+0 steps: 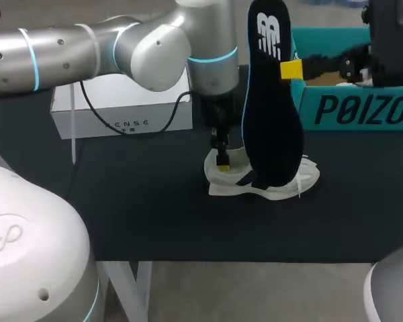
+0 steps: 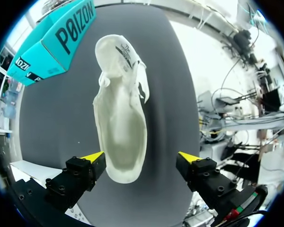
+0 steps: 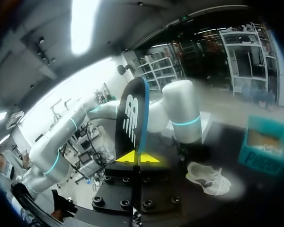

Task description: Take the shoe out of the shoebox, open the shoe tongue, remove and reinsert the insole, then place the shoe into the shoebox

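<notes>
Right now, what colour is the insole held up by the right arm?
Black insole, blue rim, white logo; clearest in the head view.

White box (image 1: 124,113) at rear left, black table (image 1: 154,215)

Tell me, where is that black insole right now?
In the head view the black insole stands upright right of centre, pinched by the right end effector, above the white shoe and beside the teal shoebox.

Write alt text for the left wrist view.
A white shoe lies opening-up on the dark table, its heel end between the yellow-tipped fingers of the open left pincer. A teal shoebox stands beyond the shoe's toe.
</notes>
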